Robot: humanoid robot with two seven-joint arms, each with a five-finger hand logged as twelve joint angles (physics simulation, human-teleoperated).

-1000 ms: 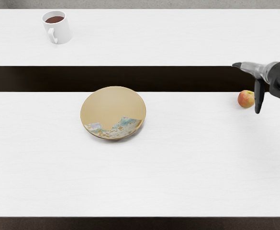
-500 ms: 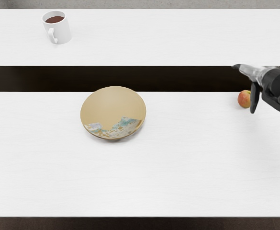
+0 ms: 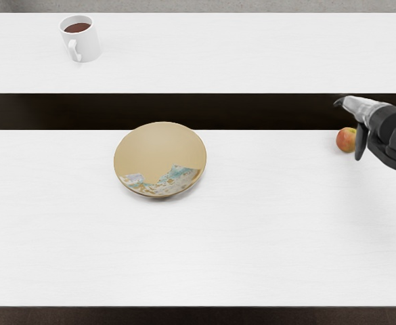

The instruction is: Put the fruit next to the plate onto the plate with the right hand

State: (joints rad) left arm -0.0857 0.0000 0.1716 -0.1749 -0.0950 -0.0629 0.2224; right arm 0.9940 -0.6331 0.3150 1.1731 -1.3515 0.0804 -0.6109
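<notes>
You're barely getting started: your right robot hand [image 3: 386, 128] is hovering just beside the apple [image 3: 344, 139], fingers spread, gripping nothing. The apple is sitting on the table [image 3: 252, 223], well apart from the plate [image 3: 150, 145], so grabbing, carrying and dropping are all waiting on you.
</notes>
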